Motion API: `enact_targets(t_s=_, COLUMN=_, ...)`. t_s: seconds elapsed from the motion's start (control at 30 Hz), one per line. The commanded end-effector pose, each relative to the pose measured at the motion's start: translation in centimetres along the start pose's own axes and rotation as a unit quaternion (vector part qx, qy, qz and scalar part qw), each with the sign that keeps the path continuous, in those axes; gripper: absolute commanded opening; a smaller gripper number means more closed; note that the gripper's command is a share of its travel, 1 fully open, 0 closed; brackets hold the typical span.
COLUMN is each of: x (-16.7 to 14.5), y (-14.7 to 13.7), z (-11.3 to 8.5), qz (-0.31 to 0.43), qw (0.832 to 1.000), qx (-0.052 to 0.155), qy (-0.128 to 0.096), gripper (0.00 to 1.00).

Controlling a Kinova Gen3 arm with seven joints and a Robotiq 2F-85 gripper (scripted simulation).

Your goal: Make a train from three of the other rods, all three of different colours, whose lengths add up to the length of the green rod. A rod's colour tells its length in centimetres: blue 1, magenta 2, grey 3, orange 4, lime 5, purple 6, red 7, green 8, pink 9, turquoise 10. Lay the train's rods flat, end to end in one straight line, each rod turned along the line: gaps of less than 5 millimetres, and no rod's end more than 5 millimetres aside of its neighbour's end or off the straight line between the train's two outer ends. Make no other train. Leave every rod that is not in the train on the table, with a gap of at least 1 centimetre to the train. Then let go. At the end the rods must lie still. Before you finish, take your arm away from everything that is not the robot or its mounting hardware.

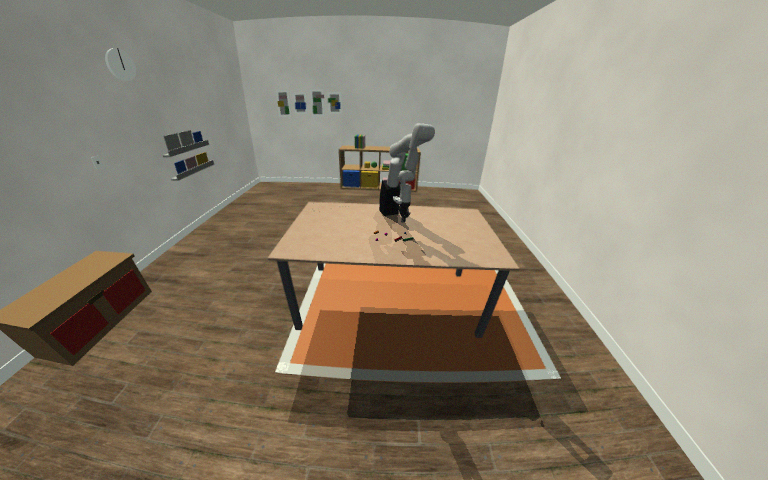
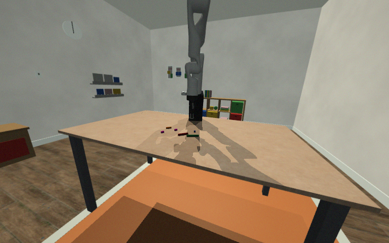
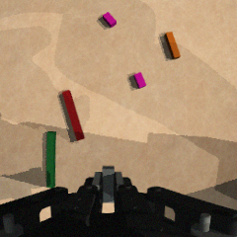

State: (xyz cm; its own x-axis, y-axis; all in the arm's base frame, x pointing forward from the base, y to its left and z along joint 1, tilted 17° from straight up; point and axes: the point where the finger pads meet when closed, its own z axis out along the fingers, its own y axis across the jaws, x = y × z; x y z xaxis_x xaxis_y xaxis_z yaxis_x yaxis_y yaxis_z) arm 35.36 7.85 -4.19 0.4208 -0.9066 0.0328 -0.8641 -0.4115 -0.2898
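My gripper [image 3: 108, 182] is shut on a short grey rod [image 3: 108, 184] and holds it above the table, near the arm's black base [image 1: 388, 199]. In the wrist view the green rod [image 3: 50, 159] lies flat at the lower left, just ahead of the fingers. A red rod [image 3: 72, 115] lies close beside it, slightly slanted. Two magenta rods [image 3: 139, 80] [image 3: 110, 19] and an orange rod [image 3: 172, 44] lie farther off, all apart from one another. A small blue rod [image 2: 194, 131] lies just behind the green rod [image 2: 192, 135] in the exterior view.
The rods sit in a loose cluster on the wooden table [image 1: 393, 236], close to the robot's base at the far edge. A low cabinet [image 1: 67, 305] stands on the floor to the left and a shelf unit [image 1: 365, 168] at the back wall.
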Motion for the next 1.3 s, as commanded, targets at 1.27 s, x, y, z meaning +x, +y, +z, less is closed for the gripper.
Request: enact_targets(t_s=1.27, x=-0.3, y=-0.1, z=7.5, qz=-0.003, qw=1.000, qx=0.000, qy=0.000, gripper=0.05)
